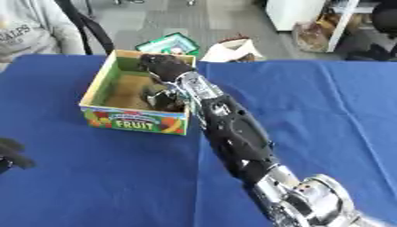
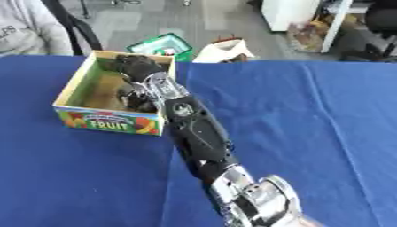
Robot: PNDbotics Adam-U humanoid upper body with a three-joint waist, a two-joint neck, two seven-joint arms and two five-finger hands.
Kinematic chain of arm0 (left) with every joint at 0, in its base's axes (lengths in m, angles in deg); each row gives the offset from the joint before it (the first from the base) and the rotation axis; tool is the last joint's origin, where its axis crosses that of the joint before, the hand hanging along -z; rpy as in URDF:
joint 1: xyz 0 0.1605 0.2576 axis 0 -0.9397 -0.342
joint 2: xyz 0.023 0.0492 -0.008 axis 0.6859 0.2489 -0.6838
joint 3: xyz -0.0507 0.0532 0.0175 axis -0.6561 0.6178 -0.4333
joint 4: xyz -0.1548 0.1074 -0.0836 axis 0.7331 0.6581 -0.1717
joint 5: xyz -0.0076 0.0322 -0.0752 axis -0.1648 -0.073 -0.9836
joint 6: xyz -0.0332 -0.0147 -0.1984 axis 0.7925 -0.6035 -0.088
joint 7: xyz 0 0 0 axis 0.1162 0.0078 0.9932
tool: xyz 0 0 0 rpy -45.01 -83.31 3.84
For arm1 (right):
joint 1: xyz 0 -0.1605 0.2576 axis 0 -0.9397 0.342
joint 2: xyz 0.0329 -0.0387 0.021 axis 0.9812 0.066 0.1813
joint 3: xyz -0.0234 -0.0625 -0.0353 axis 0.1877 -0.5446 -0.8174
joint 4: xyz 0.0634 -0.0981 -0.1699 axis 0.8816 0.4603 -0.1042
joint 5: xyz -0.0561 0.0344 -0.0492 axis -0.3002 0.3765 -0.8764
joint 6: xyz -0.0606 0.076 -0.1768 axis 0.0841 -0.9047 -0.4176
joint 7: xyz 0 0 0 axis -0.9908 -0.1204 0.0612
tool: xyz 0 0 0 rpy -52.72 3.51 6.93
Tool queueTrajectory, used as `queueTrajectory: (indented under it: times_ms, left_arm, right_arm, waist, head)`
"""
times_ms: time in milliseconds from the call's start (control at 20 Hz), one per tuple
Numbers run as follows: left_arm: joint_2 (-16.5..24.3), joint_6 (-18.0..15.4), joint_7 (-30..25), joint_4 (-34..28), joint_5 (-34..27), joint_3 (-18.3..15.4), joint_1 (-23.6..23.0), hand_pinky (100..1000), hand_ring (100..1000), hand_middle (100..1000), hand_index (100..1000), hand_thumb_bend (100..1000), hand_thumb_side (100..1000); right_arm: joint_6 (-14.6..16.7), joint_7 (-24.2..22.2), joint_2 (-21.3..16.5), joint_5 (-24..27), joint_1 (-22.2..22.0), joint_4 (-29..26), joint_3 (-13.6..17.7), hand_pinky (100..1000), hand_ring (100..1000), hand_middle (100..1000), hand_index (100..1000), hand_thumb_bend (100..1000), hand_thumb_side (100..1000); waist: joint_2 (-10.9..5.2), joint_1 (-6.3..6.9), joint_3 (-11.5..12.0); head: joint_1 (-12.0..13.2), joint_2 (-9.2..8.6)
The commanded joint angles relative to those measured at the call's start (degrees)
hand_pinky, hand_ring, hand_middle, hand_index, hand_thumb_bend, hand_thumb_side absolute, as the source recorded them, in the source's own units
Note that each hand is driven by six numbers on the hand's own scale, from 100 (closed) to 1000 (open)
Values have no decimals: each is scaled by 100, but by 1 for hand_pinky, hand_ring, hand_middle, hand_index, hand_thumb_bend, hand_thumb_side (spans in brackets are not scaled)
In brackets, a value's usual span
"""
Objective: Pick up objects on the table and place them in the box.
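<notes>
The right arm (image 1: 232, 133) runs up from the lower right corner across the blue table (image 1: 325, 115) and ends inside the box (image 1: 138, 119), an open cardboard carton with green inner walls and the word FRUIT on its front panel; the right hand (image 1: 164, 65) sits over the box's far right part, wrist bent, fingers pointing nearly level; whether they are curled or straight cannot be told, since the hand shows only as a dark mass; below it, on the box floor against the right wall, lies a dark object (image 1: 161, 101), its shape not readable, and whether the hand touches it cannot be told; the left hand (image 1: 14, 153) shows only as dark fingers at the left edge of the left eye view, low over the table, well apart from the box, their state unclear; the box stands near the table's far left corner.
</notes>
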Motion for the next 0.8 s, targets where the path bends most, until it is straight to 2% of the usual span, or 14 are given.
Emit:
queueTrajectory:
  times_ms: [50, 150, 350, 550, 800]
  left_arm:
    - [77, -11, 6, -107, -7, -50, 26, 586, 488, 557, 553, 100, 773]
    - [84, -12, 13, -106, -8, -59, 18, 586, 488, 557, 553, 100, 773]
    - [100, -12, 32, -102, -2, -82, -7, 586, 488, 557, 553, 100, 772]
    - [124, -13, 61, -101, 7, -110, -30, 586, 488, 557, 552, 100, 773]
    - [146, -18, 101, -95, 28, -154, -65, 586, 488, 556, 552, 100, 773]
  right_arm:
    - [171, 323, -187, 302, 206, -322, -74, 799, 820, 825, 884, 100, 205]
    - [229, 562, -262, 628, 232, -454, -82, 733, 758, 777, 828, 100, 165]
    - [242, 913, -526, 1696, 253, -672, -140, 641, 680, 722, 797, 100, 149]
    - [351, 1083, -979, 2554, 213, -792, -299, 618, 659, 702, 789, 100, 158]
    - [489, 1092, -1656, 3463, -40, -880, -286, 611, 686, 719, 786, 100, 217]
  waist:
    - [-124, 35, -29]
    - [-141, 31, -80]
    - [-168, 19, -190]
    - [-189, -5, -310]
    - [-207, -23, -492]
  head:
    - [-21, -79]
    - [-26, -78]
    - [17, -77]
    - [76, -75]
    - [162, -86]
